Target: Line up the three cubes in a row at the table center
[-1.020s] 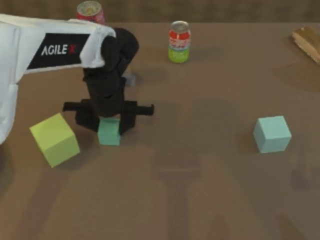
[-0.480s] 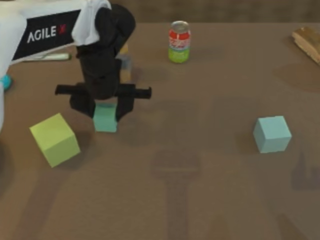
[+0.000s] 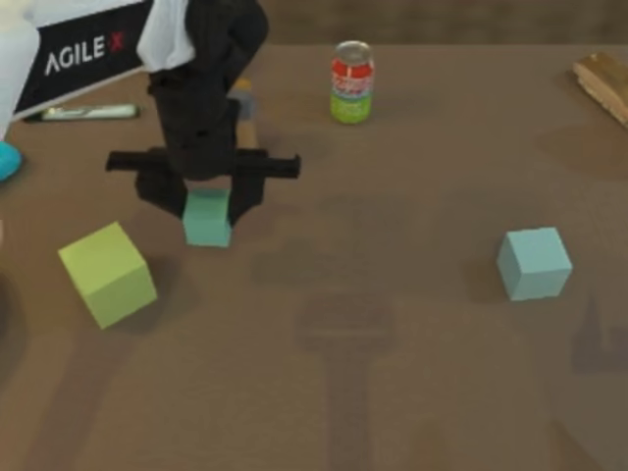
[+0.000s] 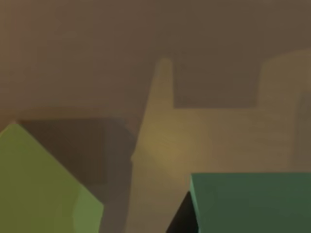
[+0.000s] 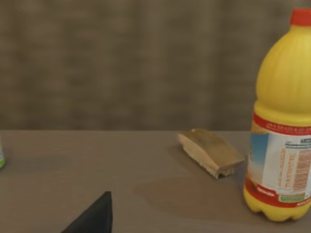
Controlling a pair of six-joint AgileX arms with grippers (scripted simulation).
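Now left hand (image 3: pixel 207 206) clamps teal cube (image 3: pixel 207 219).

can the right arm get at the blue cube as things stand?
Probably yes. The blue cube sits alone on the right side of the table, nothing touching or crowding it. The left gripper is far off, shut on the teal cube. The right arm isn't visible from above, so reach is unconfirmed.

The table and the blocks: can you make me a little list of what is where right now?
left gripper: over the table's left part, shut on the small teal-green cube
yellow-green cube: left side, lying apart from the others
light-blue cube: right side, alone
soda can: upright near the far edge
brush: far right corner
yellow bottle: upright beside the brush
row of cubes: not yet made
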